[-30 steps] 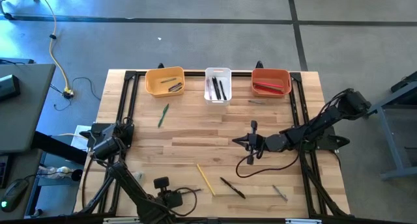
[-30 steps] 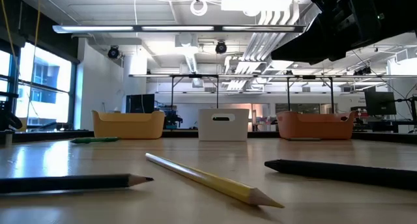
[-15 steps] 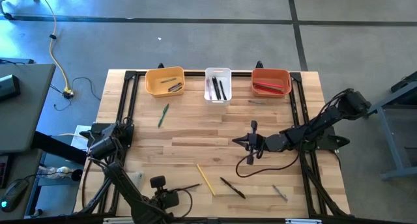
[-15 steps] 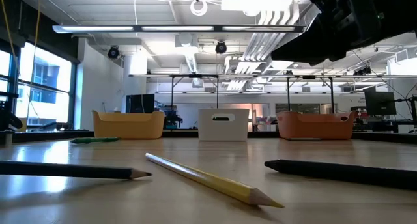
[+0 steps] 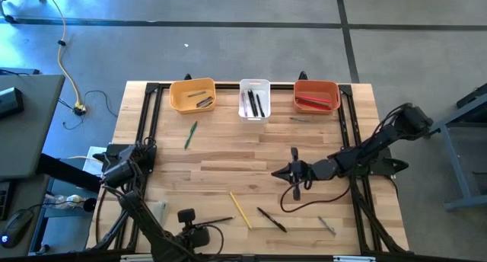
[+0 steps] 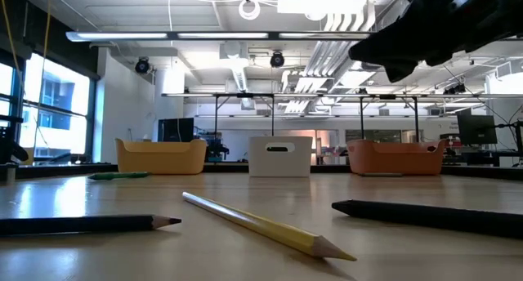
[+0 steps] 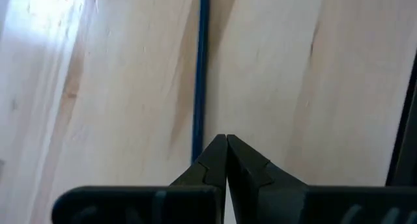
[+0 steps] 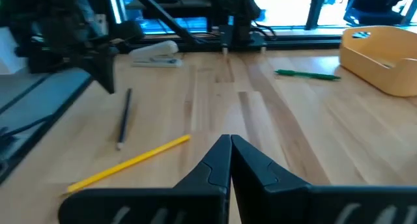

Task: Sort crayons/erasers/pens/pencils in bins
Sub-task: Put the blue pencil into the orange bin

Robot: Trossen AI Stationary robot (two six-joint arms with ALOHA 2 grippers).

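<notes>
Wooden planks of the table (image 5: 228,159) are carrying three bins along the far edge: the yellow-orange bin (image 5: 192,95) with a couple of small items, the white bin (image 5: 254,99) with dark pens, and the red-orange bin (image 5: 316,95) with red pencils. Sorting looks part done, since a green pen (image 5: 190,134), a yellow pencil (image 5: 240,209), a black pen (image 5: 272,219) and a small grey piece (image 5: 326,225) are lying loose on the boards. The right tool (image 5: 294,173) is hovering over the middle of the table, fingers pressed together and holding nothing, well apart from any item. The left tool (image 5: 190,225) is sitting low at the near edge, its fingers pressed together too, just beside a dark pencil (image 5: 217,219) whose shaft is running out past its tips in the wrist view. The step in hand seems to be picking up that dark pencil; the next move calls for spreading the fingers and centring them over the shaft before closing.
</notes>
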